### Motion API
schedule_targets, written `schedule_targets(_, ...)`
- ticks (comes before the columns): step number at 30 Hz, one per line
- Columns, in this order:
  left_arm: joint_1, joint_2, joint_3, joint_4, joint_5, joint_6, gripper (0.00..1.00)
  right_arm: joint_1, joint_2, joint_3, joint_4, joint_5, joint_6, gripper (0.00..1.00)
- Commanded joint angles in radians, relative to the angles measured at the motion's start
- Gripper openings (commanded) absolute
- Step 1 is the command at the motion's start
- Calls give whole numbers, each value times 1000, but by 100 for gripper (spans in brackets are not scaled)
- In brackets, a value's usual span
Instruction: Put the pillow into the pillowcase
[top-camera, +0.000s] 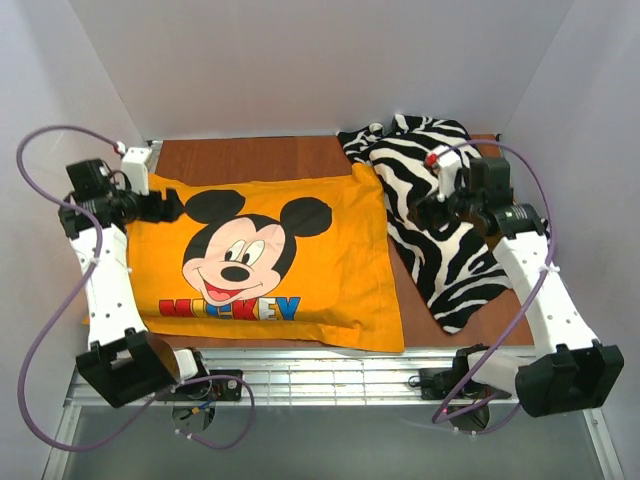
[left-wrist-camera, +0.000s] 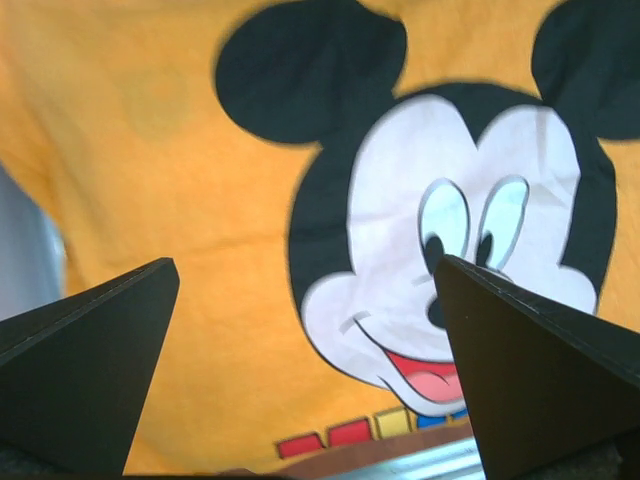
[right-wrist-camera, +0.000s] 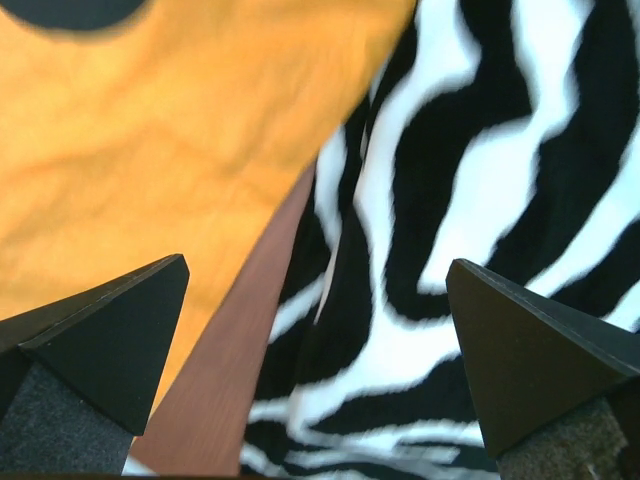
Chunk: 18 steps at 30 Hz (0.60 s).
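Note:
The orange-yellow pillowcase (top-camera: 330, 285) lies Mickey-face up across the left and middle of the brown table (top-camera: 250, 155). It fills the left wrist view (left-wrist-camera: 180, 180) and shows at the upper left of the right wrist view (right-wrist-camera: 150, 150). No white pillow shows in any view. My left gripper (top-camera: 170, 207) is open and empty above the pillowcase's left part, its jaws wide apart (left-wrist-camera: 307, 262). My right gripper (top-camera: 425, 210) is open and empty above the zebra cloth (right-wrist-camera: 318, 262).
A black-and-white zebra-striped cloth (top-camera: 440, 240) lies bunched at the back right and trails toward the front; it also fills the right of the right wrist view (right-wrist-camera: 470, 200). A metal rail (top-camera: 320, 365) runs along the table's near edge. White walls enclose the table.

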Motion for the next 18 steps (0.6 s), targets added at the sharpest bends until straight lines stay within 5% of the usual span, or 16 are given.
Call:
schedule_targets(1,1,-86,-195,-48,74,-30,98,-67,-86,-155,-74,-103,57,98)
schedule_targets(7,2,-174,-422,39,34,-21,98,-116,-261,-414,-29,-77,74,98)
schedule_targets(18,2,-158,-392,87,64,-13,98,-138,-320,-425,-4,-74,117,99)
